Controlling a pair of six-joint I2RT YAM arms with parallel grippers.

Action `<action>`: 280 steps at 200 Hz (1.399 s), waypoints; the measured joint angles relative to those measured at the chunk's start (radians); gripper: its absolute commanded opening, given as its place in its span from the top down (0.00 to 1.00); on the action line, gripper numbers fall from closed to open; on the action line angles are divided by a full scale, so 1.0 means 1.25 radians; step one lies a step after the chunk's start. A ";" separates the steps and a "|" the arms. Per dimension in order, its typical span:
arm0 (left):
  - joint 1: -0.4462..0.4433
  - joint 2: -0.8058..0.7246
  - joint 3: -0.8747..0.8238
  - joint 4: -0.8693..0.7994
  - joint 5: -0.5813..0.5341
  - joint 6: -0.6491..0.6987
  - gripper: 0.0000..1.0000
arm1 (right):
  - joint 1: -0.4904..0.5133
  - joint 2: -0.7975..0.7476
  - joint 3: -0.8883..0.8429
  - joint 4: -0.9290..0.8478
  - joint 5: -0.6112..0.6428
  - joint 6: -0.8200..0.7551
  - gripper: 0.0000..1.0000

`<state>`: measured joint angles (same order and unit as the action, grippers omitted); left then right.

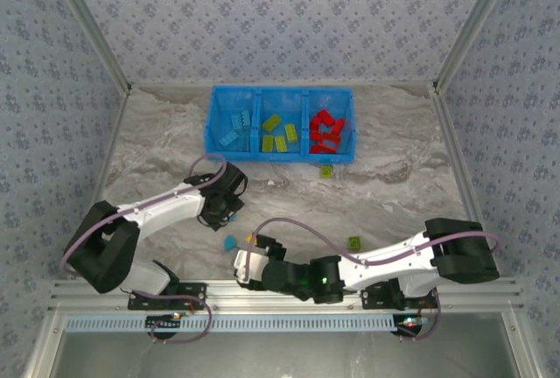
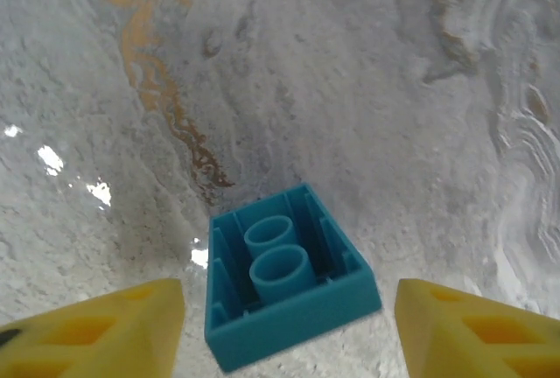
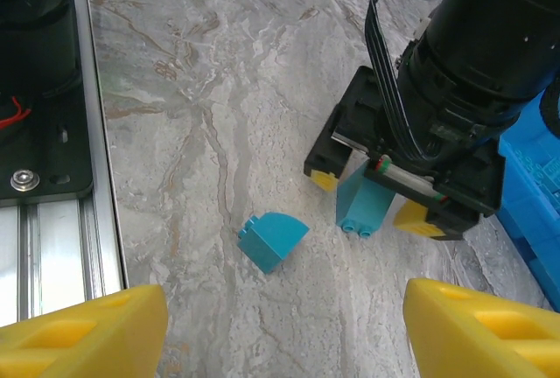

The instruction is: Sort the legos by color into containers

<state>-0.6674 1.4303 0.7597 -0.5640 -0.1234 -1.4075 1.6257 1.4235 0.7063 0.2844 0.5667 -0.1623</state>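
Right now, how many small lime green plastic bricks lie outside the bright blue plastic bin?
2. One lime green brick lies just in front of the right compartment; the other green brick sits near the right arm. The arms may hide more.

both arms had white shells between bulky black joint housings. a lilac cable looped along the left arm [image 1: 166,203] and another along the right arm [image 1: 391,255]. the jaws ended in yellow fingertips [image 2: 96,325] with triangular hollows. the left gripper [image 3: 372,199] carried a round black body, black cables, thin red and green wires.
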 measured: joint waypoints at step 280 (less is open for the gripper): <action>0.292 0.554 0.951 -0.224 0.075 0.719 0.79 | -0.367 0.237 0.586 -0.230 -0.053 -0.041 0.26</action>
<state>-0.3019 2.1223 1.9484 -0.8440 -0.0292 -0.5091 1.1664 1.7203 1.4391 -0.0029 0.5003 -0.2131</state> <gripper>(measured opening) 0.263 0.736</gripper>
